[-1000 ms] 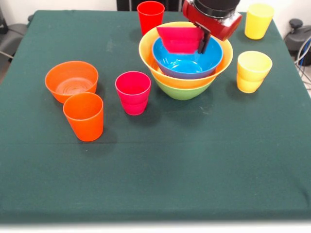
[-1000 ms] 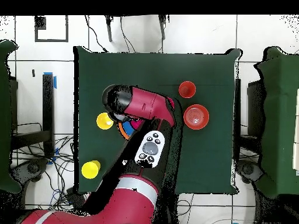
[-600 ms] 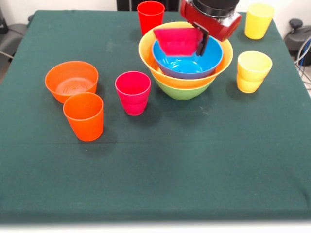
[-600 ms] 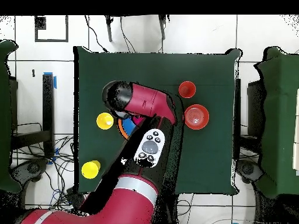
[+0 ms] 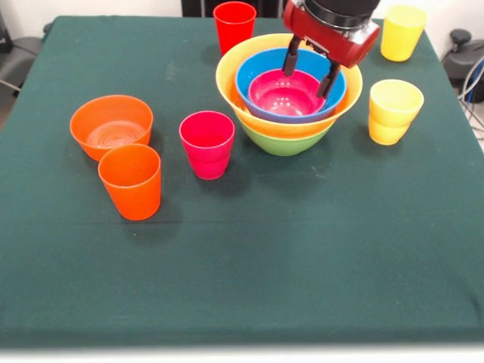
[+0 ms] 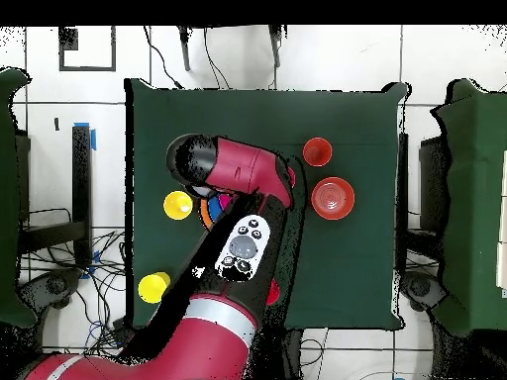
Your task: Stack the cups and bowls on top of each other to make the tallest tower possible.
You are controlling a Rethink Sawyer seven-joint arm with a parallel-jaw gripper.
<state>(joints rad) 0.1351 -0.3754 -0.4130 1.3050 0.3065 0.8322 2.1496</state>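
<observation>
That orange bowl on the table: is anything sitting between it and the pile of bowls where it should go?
The magenta-pink cup stands roughly between the orange bowl and the tower; the hand hangs open over the tower.

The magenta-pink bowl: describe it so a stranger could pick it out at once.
Find the nested stack of bowls at the far middle of the green table, under the gripper. The magenta-pink bowl sits innermost, inside the blue bowl. It is the smallest in the stack, wider and shallower than the magenta-pink cup standing alone nearby.
</observation>
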